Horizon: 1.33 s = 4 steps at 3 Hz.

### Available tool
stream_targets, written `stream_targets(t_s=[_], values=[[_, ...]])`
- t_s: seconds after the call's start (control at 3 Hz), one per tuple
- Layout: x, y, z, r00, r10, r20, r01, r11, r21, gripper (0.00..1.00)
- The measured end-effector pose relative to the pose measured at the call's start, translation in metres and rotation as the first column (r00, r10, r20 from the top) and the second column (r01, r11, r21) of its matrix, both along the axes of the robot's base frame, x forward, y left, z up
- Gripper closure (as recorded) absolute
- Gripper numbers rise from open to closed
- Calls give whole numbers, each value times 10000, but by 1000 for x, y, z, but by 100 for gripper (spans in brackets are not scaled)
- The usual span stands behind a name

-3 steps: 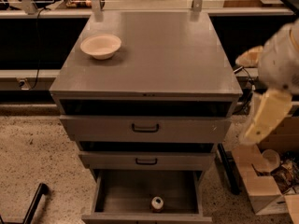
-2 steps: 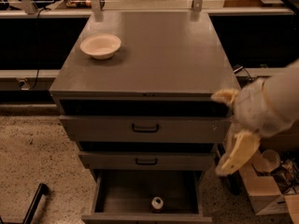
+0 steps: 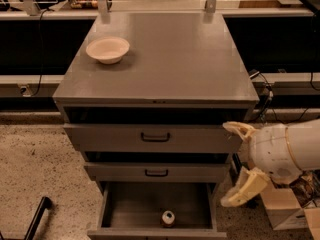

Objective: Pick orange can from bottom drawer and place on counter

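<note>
At the far left, a black bar (image 3: 39, 215) lay slanted on the speckled floor (image 3: 35, 159). A grey metal cabinet (image 3: 75, 139) filled the middle of the scene. Its flat grey surface (image 3: 170, 59) carried a cream-white bowl (image 3: 107, 50), which sat upright near the back left corner.

Below the surface were two shallow drawers, each with a dark gap above it. The upper drawer had a black handle (image 3: 155, 137) at its centre, and the second drawer had a smaller black handle (image 3: 156, 173). Beneath them the bottom drawer (image 3: 135, 204) stood pulled out and open. The orange can (image 3: 168, 217) stood upright inside it, close to the front wall and near the middle, with its round silver top facing up.

To the right of the cabinet, the robot's rounded white arm (image 3: 280, 151) reached in from the edge of the scene. The end effector (image 3: 242, 159) hung just beside the cabinet's right side, level with the two shallow drawers. It was above and to the right of the can and well apart from it. Its two cream fingers (image 3: 246, 188) were spread wide, one high and one low, and gripped nothing. A cardboard box (image 3: 282, 210) sat on the floor under the arm.
</note>
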<state>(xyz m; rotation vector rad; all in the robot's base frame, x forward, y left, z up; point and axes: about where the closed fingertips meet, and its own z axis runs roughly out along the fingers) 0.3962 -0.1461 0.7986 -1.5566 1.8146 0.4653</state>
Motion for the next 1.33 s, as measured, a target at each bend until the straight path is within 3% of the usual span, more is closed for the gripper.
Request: stream_targets(t_s=[0.33,0.67,1.0,1.33], values=[[12,0,-29,9979,154,-629,-162,9998,-128,0],[22,10,-96,9945,306,-1003,-221,9962,844,0],[33,9,-170,9958,894,-187,-856,9849,1507,0],[34,-2,-207,9917,1173,530,-1262,9674,2195,0]])
